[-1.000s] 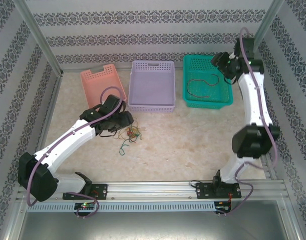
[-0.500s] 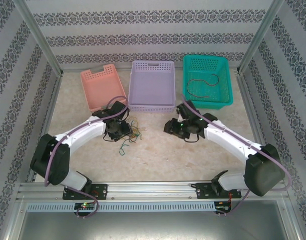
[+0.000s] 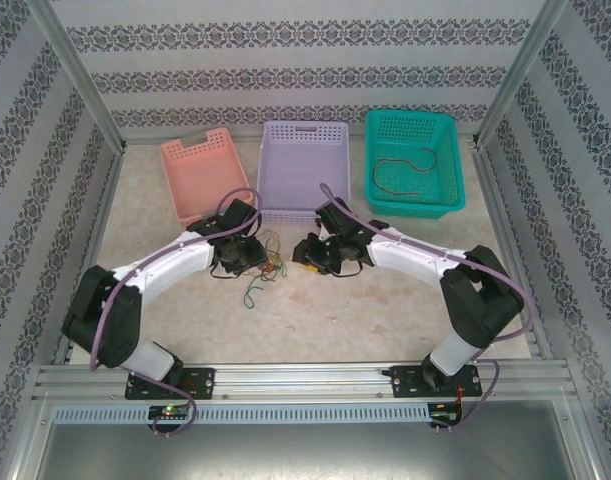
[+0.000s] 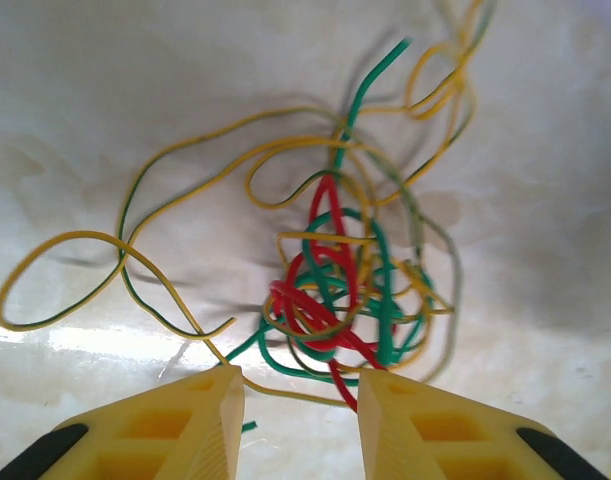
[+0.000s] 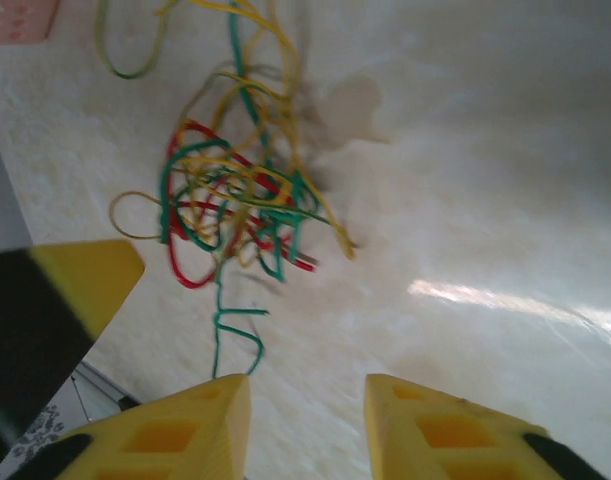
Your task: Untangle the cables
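A tangle of thin red, green and yellowish cables (image 3: 271,264) lies on the table in front of the lilac basket, and a green tail (image 3: 250,292) trails toward me. My left gripper (image 3: 253,257) is at the tangle's left edge. In the left wrist view the tangle (image 4: 335,290) lies just ahead of the open left gripper (image 4: 297,400), and a yellowish strand and a red end cross the gap ungripped. My right gripper (image 3: 303,256) hovers on the tangle's right side. The right gripper (image 5: 305,400) is open with bare table between its fingers, and the cables (image 5: 225,200) lie ahead to its left. A dark brown cable (image 3: 400,172) lies in the teal basket.
Three baskets line the back: pink (image 3: 190,160), lilac (image 3: 303,215) and teal (image 3: 415,205). The lilac basket's front wall is close behind both grippers. Patterned walls and metal posts enclose the table. The left gripper's yellow finger (image 5: 85,280) shows beside the tangle in the right wrist view.
The right arm has swung from over the teal basket down to the right side of the tangle. The left gripper has shifted slightly right, up against the cables.
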`<state>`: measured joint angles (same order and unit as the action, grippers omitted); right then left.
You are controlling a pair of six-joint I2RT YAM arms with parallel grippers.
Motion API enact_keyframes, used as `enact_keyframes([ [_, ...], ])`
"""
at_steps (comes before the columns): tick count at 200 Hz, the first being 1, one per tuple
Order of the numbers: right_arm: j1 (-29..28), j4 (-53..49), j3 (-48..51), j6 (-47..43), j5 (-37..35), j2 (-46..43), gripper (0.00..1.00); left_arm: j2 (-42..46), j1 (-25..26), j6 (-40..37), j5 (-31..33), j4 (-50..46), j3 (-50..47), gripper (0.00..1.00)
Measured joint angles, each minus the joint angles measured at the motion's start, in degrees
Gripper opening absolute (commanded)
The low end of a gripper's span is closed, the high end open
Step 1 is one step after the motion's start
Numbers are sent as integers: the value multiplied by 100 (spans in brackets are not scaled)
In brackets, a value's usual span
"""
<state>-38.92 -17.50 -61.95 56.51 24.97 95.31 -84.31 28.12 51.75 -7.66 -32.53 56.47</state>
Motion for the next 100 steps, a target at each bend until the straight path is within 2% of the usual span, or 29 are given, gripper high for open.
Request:
enact_keyframes([
  [42, -262, -219, -1064, -501, 7, 599, 22, 605, -232, 208, 166, -87, -63, 28],
  [100, -490, -973, -1757, -1375, -13, 1429, 25, 761, -765, 413, -13, -120, -562, 30],
])
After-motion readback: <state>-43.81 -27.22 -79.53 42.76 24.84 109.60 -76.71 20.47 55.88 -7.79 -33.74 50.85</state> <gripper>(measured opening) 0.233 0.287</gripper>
